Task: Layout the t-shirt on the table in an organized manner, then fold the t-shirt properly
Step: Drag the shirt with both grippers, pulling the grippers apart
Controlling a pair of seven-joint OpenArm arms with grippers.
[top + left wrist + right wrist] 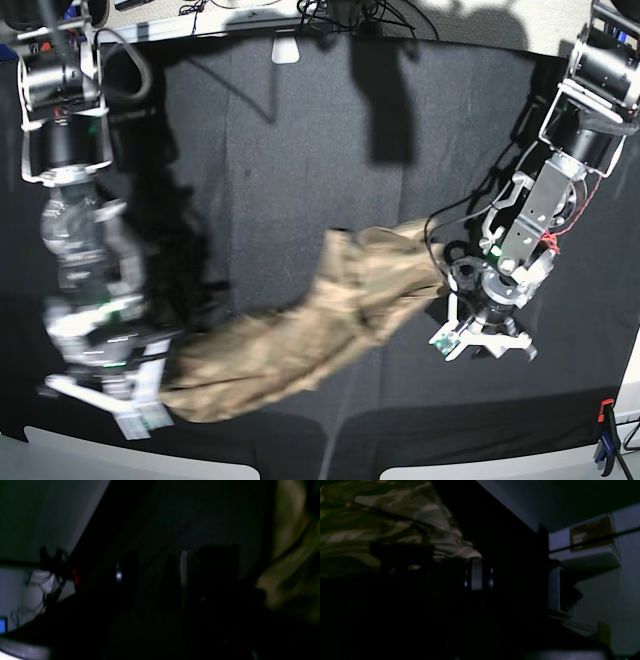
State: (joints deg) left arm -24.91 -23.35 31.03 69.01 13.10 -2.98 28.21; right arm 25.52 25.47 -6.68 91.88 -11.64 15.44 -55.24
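Note:
The camouflage t-shirt (300, 325) lies bunched in a long diagonal band on the black table (300, 140), running from lower left to middle right. At its lower-left end my right gripper (140, 405) is shut on the cloth. In the right wrist view the t-shirt (382, 517) hangs down to the closed fingers (476, 573). My left gripper (482, 345) stands open just right of the shirt's upper end, with nothing between its fingers. The left wrist view is dark: the open left gripper (152, 575) is over black cloth, with the t-shirt (290, 555) at the right edge.
An orange and blue clamp (605, 425) grips the table's front right edge. A small white object (287, 48) and a tangle of cables (340, 15) sit at the back edge. Black cloth stretches wide behind the shirt.

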